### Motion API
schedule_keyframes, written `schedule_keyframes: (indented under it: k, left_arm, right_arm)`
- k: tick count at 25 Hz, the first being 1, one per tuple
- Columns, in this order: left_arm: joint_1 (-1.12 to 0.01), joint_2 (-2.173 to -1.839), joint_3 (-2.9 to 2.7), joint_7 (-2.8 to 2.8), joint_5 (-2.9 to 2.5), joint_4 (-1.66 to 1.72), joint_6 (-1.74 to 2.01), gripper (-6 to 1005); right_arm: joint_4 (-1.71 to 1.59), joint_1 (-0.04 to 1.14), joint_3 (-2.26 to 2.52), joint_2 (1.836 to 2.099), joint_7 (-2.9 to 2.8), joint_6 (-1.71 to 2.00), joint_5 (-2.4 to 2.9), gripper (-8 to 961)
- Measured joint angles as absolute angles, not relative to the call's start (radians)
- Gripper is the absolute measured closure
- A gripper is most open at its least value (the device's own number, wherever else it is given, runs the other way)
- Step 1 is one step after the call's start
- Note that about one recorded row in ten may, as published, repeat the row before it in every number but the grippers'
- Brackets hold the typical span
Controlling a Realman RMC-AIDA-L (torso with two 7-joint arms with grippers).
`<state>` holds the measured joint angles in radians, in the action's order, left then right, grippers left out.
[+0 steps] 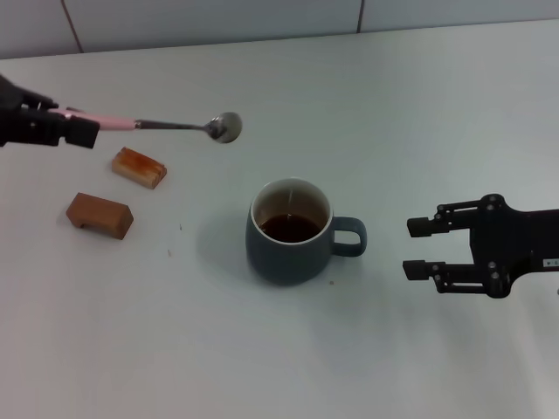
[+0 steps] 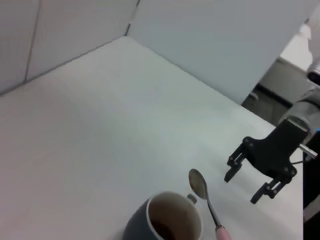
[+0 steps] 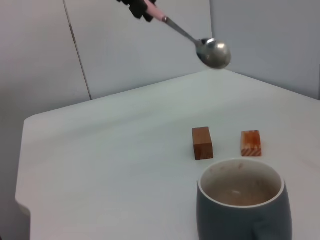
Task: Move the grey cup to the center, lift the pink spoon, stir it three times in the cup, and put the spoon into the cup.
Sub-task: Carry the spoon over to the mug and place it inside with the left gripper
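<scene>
head view steeply down, wrist views low, perhaps oblique, sharing grey cup [image 1: 290,232]

Surface [image 1: 419,105]: flat, matte white tabletop, its far edge meeting a pale panelled wall.

Items resting directly on it:

1. Rounded dark blue-grey ceramic cup [image 1: 288,253], with pale interior and brown liquid inside; upright near the middle of the surface, loop handle pointing toward the right edge.
2. Orange-brown glossy rectangular block [image 1: 139,168]; lying flat toward the left edge, farther back than the cup.
3. Darker brown rectangular wooden block [image 1: 100,216]; lying flat near the left edge, just in front of item 2 and apart from it, well clear of the cup.
</scene>
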<state>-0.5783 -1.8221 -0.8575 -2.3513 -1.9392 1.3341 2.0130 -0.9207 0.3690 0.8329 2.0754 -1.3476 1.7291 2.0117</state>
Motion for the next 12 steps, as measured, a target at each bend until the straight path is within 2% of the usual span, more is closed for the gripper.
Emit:
schedule_keyframes:
  k: [6,12]
  left_arm:
    - [-0.589,-1.827,-0.934,-2.389,-1.892,1.479,2.013,869]
    - [-0.607,-1.854,-1.039,-2.405,-1.921,1.601,2.012,869]
  right_arm:
    - [-0.922,0.364,0.833,2.075,-1.348,1.729,2.021,389]
    - [-0.922,0.361,0.833,2.075,-1.348,1.733,2.023,389]
